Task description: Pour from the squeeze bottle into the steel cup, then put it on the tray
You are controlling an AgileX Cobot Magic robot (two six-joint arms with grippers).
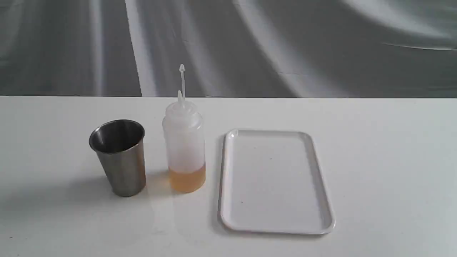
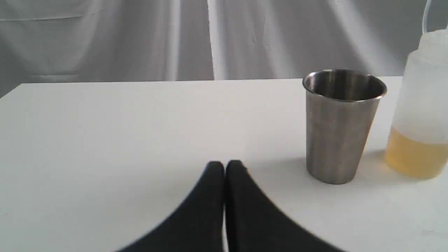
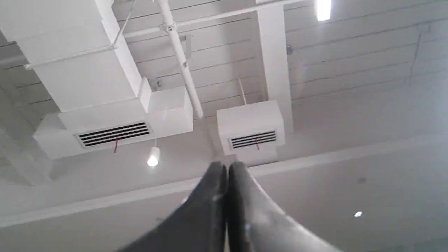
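The squeeze bottle [image 1: 184, 146] stands upright mid-table, amber liquid filling its bottom part, thin nozzle pointing up. Just to its left stands the steel cup [image 1: 119, 157], upright and apparently empty. To the bottle's right lies the white tray [image 1: 273, 182], flat and bare. No arm shows in the exterior view. In the left wrist view my left gripper [image 2: 224, 164] is shut with nothing in it, low over the table, some way short of the steel cup [image 2: 341, 126] and the squeeze bottle [image 2: 420, 115]. My right gripper [image 3: 226, 166] is shut and empty, pointing up at the ceiling.
A white table [image 1: 385, 160] carries everything; its far edge meets a grey draped backdrop [image 1: 250, 46]. The right wrist view shows only ceiling ducts [image 3: 112, 134] and lamps.
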